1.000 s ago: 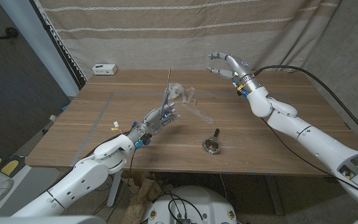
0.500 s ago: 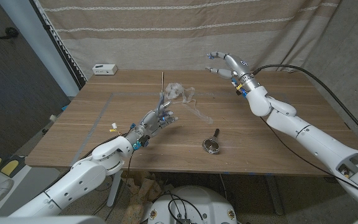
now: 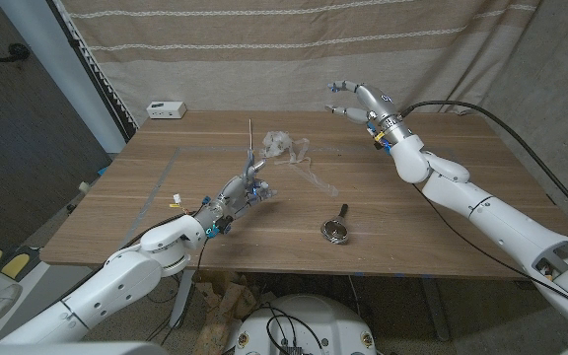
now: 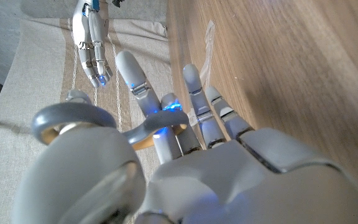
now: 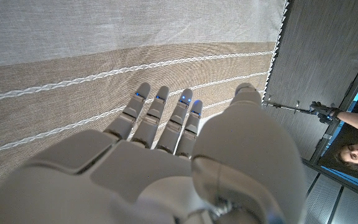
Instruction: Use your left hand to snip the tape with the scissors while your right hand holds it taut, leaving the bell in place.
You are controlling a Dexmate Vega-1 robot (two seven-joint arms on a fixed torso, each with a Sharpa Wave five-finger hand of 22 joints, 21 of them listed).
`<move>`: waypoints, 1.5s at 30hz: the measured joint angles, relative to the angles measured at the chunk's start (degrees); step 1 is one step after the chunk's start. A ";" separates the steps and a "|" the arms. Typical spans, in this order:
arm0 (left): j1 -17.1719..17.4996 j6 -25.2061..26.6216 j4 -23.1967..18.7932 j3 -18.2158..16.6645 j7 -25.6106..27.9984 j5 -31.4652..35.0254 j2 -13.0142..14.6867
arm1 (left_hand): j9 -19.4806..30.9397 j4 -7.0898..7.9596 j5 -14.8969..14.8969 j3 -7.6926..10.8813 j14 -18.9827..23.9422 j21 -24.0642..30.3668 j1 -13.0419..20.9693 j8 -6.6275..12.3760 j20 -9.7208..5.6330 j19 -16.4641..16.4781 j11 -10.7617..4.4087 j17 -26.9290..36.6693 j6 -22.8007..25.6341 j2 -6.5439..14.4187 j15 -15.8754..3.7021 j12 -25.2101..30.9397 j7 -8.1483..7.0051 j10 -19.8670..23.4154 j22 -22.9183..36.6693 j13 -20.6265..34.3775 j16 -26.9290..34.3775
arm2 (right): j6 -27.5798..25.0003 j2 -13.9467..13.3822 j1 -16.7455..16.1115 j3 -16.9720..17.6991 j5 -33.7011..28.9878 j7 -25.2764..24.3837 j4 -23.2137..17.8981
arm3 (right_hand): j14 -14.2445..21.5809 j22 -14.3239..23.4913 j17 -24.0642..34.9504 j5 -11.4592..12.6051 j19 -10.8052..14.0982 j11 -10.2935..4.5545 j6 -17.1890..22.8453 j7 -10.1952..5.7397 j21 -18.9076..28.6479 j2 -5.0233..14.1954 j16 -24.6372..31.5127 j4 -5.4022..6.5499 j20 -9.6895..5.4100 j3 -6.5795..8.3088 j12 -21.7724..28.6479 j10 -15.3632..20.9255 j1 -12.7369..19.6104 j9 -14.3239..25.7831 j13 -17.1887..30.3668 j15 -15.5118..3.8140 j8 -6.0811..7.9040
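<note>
On wooden table (image 3: 432, 212) w/ curtain (image 3: 264, 49) behind, left robot hand (image 3: 240, 190) grips scissors (image 3: 251, 158); right robot hand (image 3: 355, 103) spread, empty.

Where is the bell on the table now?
In the head view, the bell lies near the table's front edge, right of the left hand and apart from it.

Crumpled tape (image 3: 286, 148) (mid-table) and bell (image 3: 336, 230) flank bare wood.

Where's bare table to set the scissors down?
Free: the strip right of the bell, below the right arm, and the left side near the white box. Crowded: the middle, where the left hand, scissors and tape bunch together.
</note>
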 measured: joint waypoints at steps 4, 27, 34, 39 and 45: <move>-0.23 0.83 -0.42 -0.15 -0.21 0.43 1.03 | 0.55 -0.20 0.62 -2.68 0.49 -0.18 -1.30 0.37 0.41 0.41 0.15 -0.22 -0.27 -0.22 0.06 -0.24 0.27 0.15 -0.26 -0.02 0.00 | -0.09 -0.07 0.01 0.02 -0.01 0.00 -0.12 | 0.00 0.00 0.00 0.00 0.12 0.00 0.00 0.00 -0.01 0.00 0.00 -0.12 0.12 -0.13 0.00 0.00 0.00 0.00 0.00 0.00 0.00; -1.54 5.42 -1.50 -1.46 -3.47 0.85 6.92 | 5.65 -1.89 2.70 -4.73 1.84 -1.50 -9.85 4.56 2.27 0.38 4.76 -0.79 -0.35 2.04 -0.01 -0.24 2.59 2.01 -1.05 -0.15 0.62 | -0.08 -0.16 0.48 0.10 -0.09 0.05 -0.03 | -0.02 0.00 0.01 0.13 -0.10 0.01 0.00 0.00 -0.89 0.00 0.00 -0.46 0.51 0.01 0.00 0.01 0.00 -0.01 0.01 0.03 -0.43; -2.43 6.83 -1.25 -1.53 -4.91 0.99 8.20 | 6.18 -2.77 3.35 -5.72 1.54 -1.50 -11.00 4.53 4.31 1.00 6.08 -1.01 -1.46 3.19 -0.12 -0.24 3.70 0.69 -1.32 -0.15 0.62 | -0.06 -0.16 0.51 0.09 -0.11 0.07 0.00 | -0.30 0.00 -0.26 0.21 0.11 0.01 0.00 0.00 -0.89 0.00 0.00 -0.68 0.72 -0.22 0.00 0.01 0.00 -0.01 0.01 0.31 -0.89; -3.46 8.16 -1.08 -1.46 -6.08 0.93 9.43 | 6.16 -2.79 3.74 -5.74 0.77 -1.50 -12.66 3.70 4.96 1.18 7.11 -1.14 -2.38 3.73 0.03 -0.24 4.62 -0.34 -1.55 -0.15 0.62 | -0.07 -0.18 0.53 0.10 -0.11 0.07 0.04 | -0.61 -0.08 -0.26 0.21 0.11 0.01 0.00 0.00 -1.23 0.00 0.00 -0.68 0.72 -0.22 0.00 0.01 0.00 -0.01 0.02 0.00 -0.89; -4.54 9.70 -1.00 -1.05 -7.72 0.73 10.53 | 6.01 -2.79 3.83 -5.74 0.39 -1.95 -14.20 3.26 5.65 1.11 7.81 -1.77 -3.13 4.11 -0.19 -0.23 5.37 -1.29 -1.77 -0.15 0.23 | -0.07 -0.29 0.55 0.14 -0.10 0.08 0.06 | -0.60 -0.14 -0.26 0.21 0.11 0.01 0.00 0.00 -1.44 0.00 0.00 -0.69 0.71 -0.22 0.00 0.01 0.00 -0.01 0.02 0.00 -0.89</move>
